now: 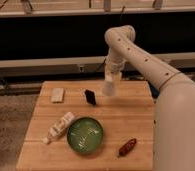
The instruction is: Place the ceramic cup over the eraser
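Lighting: dim, warm, from overhead. Soft blur throughout. Gripper (110,80) above wooden table (136,122), faint shadow beneath; background behind table dark.

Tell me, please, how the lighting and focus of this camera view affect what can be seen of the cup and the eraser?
Camera view: soft all over, edges smeared; even light on the wooden table, dark behind. The ceramic cup under the gripper reads as a pale blur merging with the arm, the eraser as a black smudge; faint glare in the green bowl.

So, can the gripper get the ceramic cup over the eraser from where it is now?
Probably yes. The gripper carries the ceramic cup just right of the eraser, and nothing stands between them on the wooden table.
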`<state>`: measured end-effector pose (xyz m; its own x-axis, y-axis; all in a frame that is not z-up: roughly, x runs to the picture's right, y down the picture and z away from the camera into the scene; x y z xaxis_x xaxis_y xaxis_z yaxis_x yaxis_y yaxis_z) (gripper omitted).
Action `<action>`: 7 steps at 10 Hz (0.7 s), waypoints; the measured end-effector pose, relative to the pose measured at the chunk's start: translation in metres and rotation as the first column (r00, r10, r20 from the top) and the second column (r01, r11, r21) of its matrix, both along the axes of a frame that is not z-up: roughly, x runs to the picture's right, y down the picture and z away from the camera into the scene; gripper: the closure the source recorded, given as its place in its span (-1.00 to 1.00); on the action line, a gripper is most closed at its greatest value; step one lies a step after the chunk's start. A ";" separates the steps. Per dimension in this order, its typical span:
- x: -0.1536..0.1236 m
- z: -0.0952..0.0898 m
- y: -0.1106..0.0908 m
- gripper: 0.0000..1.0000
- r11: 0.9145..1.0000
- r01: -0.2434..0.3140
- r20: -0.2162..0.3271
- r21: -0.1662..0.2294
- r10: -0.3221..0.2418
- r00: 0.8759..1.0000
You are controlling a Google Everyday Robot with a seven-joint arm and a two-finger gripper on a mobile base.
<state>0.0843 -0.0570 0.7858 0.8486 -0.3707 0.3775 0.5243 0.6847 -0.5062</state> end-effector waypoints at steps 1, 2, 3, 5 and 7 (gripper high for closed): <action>-0.005 -0.003 -0.005 1.00 1.000 0.018 0.010 0.007 -0.018 1.000; -0.010 -0.006 -0.008 1.00 1.000 0.027 0.019 0.012 -0.028 0.999; -0.017 -0.008 -0.010 1.00 0.999 0.042 0.035 0.013 -0.042 0.999; -0.034 -0.013 -0.011 1.00 0.998 0.064 0.067 0.009 -0.065 0.996; -0.042 -0.017 -0.009 1.00 0.997 0.082 0.083 -0.005 -0.081 0.993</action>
